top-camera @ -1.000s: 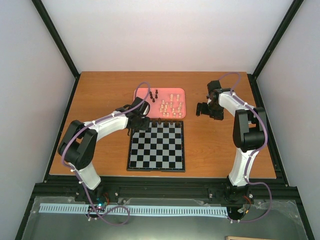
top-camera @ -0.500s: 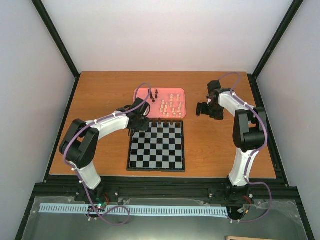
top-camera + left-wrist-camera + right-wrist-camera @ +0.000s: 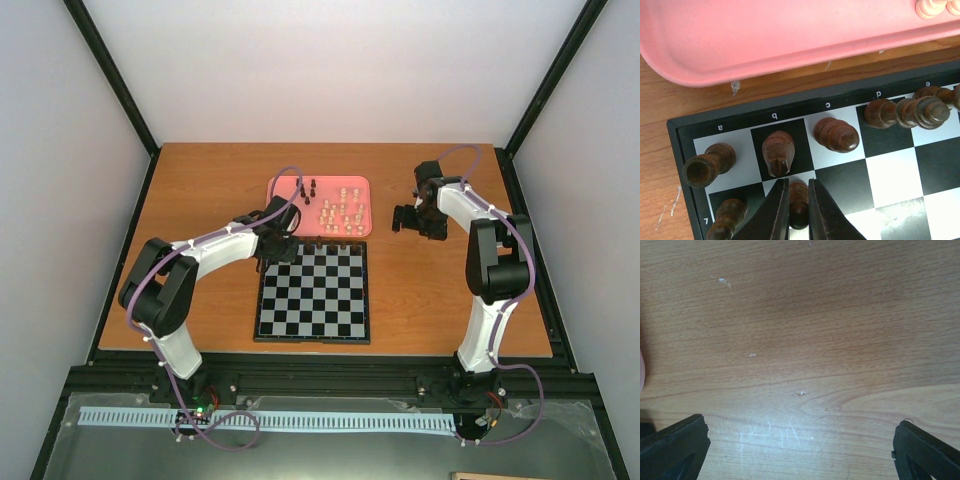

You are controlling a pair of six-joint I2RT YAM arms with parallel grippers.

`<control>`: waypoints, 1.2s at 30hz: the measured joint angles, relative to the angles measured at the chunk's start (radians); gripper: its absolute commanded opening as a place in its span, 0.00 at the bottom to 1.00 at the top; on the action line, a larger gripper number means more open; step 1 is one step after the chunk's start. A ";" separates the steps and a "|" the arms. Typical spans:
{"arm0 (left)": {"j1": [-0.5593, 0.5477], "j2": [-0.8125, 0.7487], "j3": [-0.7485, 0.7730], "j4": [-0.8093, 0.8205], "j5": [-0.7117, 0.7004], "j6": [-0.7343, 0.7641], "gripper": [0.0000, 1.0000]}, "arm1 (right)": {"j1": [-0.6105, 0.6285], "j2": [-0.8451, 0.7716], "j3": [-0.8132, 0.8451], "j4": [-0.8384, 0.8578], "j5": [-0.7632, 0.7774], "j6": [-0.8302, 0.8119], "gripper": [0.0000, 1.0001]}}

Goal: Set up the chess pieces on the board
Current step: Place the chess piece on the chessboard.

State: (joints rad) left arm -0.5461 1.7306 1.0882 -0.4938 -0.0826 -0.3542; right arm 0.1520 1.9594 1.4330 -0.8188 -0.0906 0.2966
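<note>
The board [image 3: 313,292] lies mid-table, black and silvery squares. Its far-left corner fills the left wrist view, where dark brown chess pieces stand: a rook [image 3: 705,165], a knight [image 3: 778,152], a bishop [image 3: 837,135] and taller pieces [image 3: 905,111] along the back rank, plus a pawn [image 3: 725,220] in the second row. My left gripper [image 3: 799,192] is shut on a dark pawn [image 3: 799,202] standing on the white square in front of the knight. My right gripper [image 3: 413,218] hovers open over bare wood to the right of the tray; its fingertips [image 3: 675,445] stand wide apart with nothing between them.
A pink tray [image 3: 282,190] behind the board holds several cream pieces [image 3: 343,212] and a few dark ones [image 3: 308,189]. Its rim [image 3: 740,65] lies just beyond the board's corner in the left wrist view. The table's black frame [image 3: 150,180] borders the wood.
</note>
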 measured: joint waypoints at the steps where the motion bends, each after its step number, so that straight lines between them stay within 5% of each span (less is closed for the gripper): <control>1: 0.000 0.000 0.000 0.000 0.000 0.001 0.01 | 0.000 0.000 0.000 0.000 0.000 0.000 1.00; 22: 0.000 -0.002 0.001 -0.017 -0.019 0.014 0.12 | 0.000 0.000 0.000 0.001 -0.003 0.000 1.00; 28: 0.000 -0.002 0.001 -0.035 -0.023 0.026 0.24 | 0.000 0.000 0.000 0.001 -0.004 0.000 1.00; 36: 0.000 -0.002 0.001 -0.058 -0.023 0.033 0.29 | 0.000 0.000 0.000 0.001 -0.008 0.000 1.00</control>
State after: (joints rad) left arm -0.5461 1.7287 1.0893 -0.5522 -0.1059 -0.3210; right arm 0.1524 1.9594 1.4330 -0.8181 -0.0990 0.2970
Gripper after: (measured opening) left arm 0.265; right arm 0.999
